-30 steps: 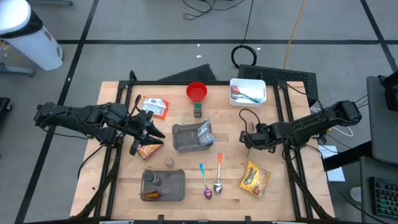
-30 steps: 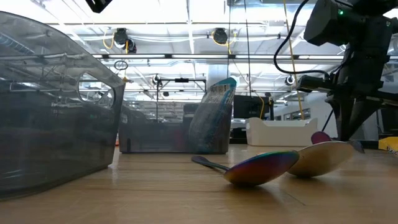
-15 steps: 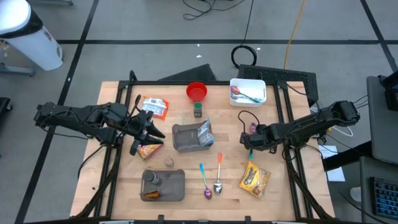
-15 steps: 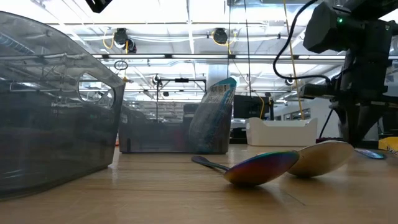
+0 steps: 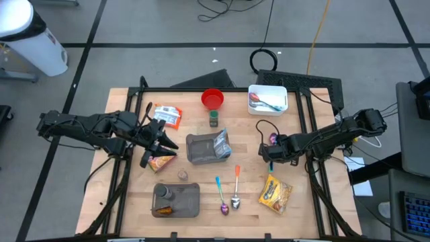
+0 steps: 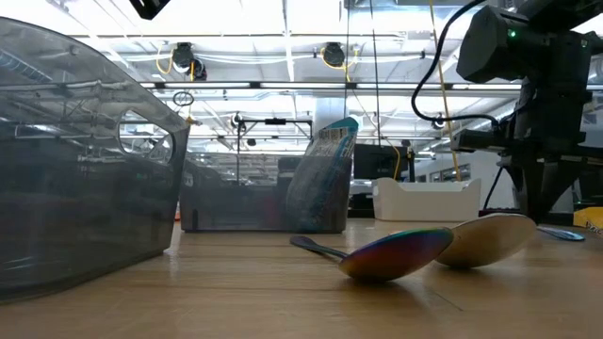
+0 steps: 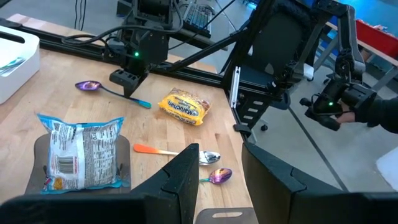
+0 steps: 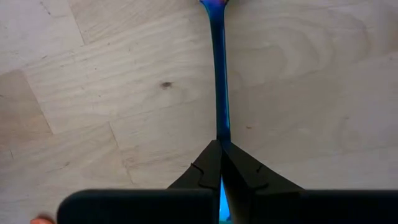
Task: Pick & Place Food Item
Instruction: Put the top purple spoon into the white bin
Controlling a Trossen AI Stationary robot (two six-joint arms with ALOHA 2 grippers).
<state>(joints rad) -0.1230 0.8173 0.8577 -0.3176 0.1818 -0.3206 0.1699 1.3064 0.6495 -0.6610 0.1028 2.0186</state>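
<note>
My right gripper (image 5: 269,156) points down at the table's right middle, shut on a spoon with a purple bowl (image 5: 272,138) and a blue handle (image 8: 219,74). A yellow food packet (image 5: 275,191) lies flat on the table just on the near side of it. My left gripper (image 5: 168,143) hangs open above the table's left middle with nothing between its fingers (image 7: 186,177). An orange snack bag (image 5: 161,163) lies below it. A red-and-white packet (image 5: 168,115) lies at the far left. My right gripper pinches the spoon's blue handle (image 8: 221,134) between its two fingers, partway along it. The fingers come from above, pointing steeply down, and close across the handle. The spoon lies about level, low at the tabletop, and its end (image 6: 562,234) shows on the wood.
A grey tray (image 5: 196,149) at the middle holds an upright packet (image 5: 220,142). A second grey tray (image 5: 185,202) stands at the near left. Two spoons (image 5: 230,195) lie near the front. A red bowl (image 5: 212,99) and a white bin (image 5: 267,98) stand at the far edge.
My right gripper has sunk a little toward the table with the spoon. In the low view the purple bowl stood raised a second ago; now the spoon lies low on the wood. The left arm has kept still.
</note>
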